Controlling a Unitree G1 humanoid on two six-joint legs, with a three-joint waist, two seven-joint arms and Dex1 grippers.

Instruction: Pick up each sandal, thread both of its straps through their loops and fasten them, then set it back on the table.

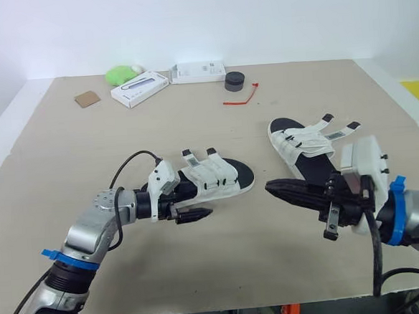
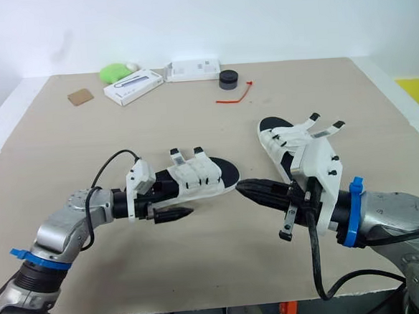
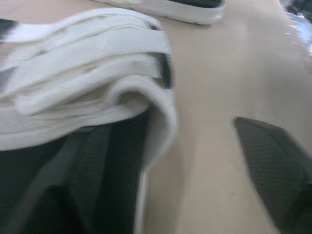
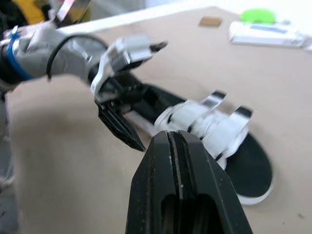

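Two sandals, matching pair: white sole, black footbed, two broad white straps each, strap ends tipped black.

Left sandal (image 1: 214, 177): flat on the table (image 1: 65, 153), sole down, left of centre, toward the near edge. Lies crosswise, rounded black end to the right. Both straps arch over the middle; their strap tips (image 1: 188, 155) stick up free on the far side.

Right sandal (image 1: 302, 147): flat on the table, sole down, right of centre, well apart from the other. Runs from far-left to near-right, near end partly hidden. Its strap tabs (image 1: 328, 118) splay out loose to the far right.
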